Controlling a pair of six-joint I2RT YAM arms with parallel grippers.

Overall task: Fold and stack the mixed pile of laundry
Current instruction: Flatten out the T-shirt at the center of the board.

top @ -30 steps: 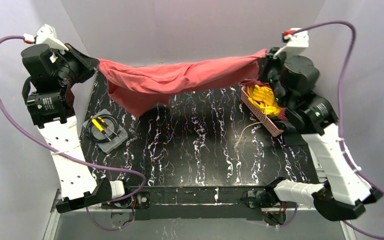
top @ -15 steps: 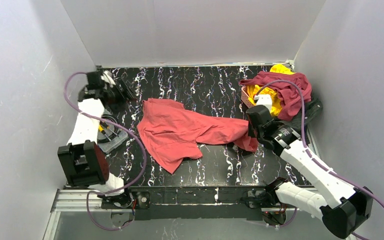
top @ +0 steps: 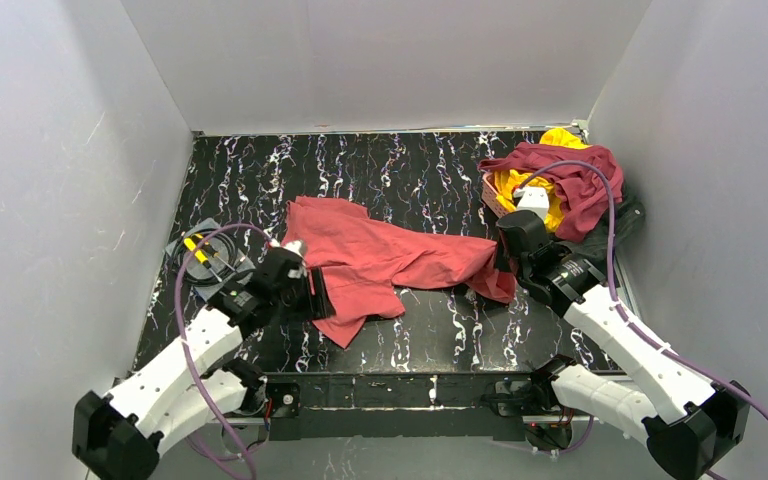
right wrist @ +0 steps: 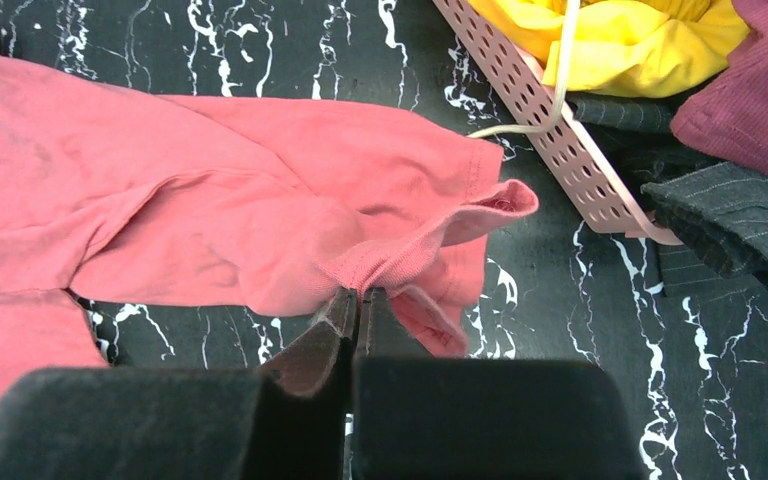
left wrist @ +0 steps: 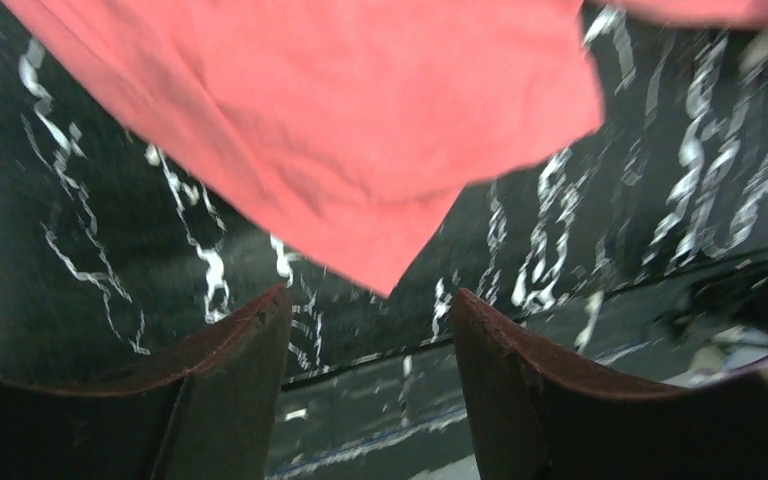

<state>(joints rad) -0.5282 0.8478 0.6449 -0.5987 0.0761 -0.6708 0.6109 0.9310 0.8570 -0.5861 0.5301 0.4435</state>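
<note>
On the marbled table (top: pixel 380 170), right gripper (right wrist: pixel 360 294) pinches the salmon-red garment (top: pixel 380 255); left gripper (left wrist: pixel 368 296) gapes empty.

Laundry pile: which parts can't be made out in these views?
Top view: charcoal garment mostly hidden under the maroon garment.
Right wrist view: pink basket and yellow garment cut off by the top edge.
Left wrist view: salmon-red shirt blurred, cut off at top.

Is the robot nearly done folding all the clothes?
Not nearly. Nothing is folded or stacked yet. The red shirt lies rumpled; the right gripper pinches one end, and the left gripper is open by its near corner. The other clothes wait in a heap.
</note>
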